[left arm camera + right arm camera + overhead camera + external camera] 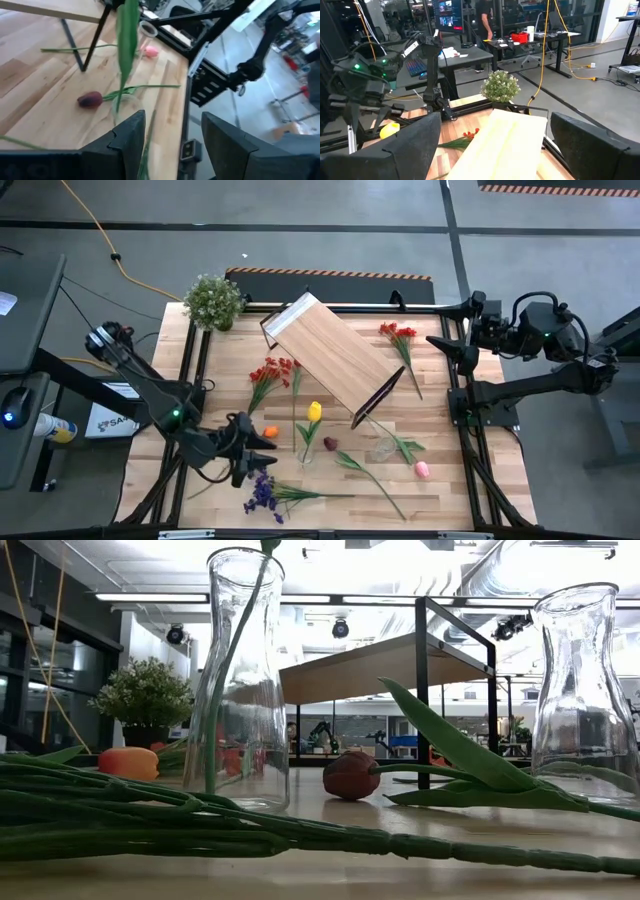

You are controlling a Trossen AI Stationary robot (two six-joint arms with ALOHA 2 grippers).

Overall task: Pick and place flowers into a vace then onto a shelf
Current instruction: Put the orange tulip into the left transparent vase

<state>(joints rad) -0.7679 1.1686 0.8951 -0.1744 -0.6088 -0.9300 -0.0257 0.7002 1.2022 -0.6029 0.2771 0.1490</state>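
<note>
Left pincer (262,452) hovers part-open, empty, lower left; right pincer (440,348) waits wide. You've one yellow tulip (314,412) in the clear glass vase (306,448); remaining stems lie on the bench (450,480).

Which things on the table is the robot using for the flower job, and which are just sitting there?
For the job:
- yellow tulip standing in a clear glass vase
- second clear glass vase
- maroon tulip
- pink tulip
- orange tulip
- purple spray
- red sprays
- light-wood shelf on a black frame

Just sitting there:
- bushy green potted plant
</note>
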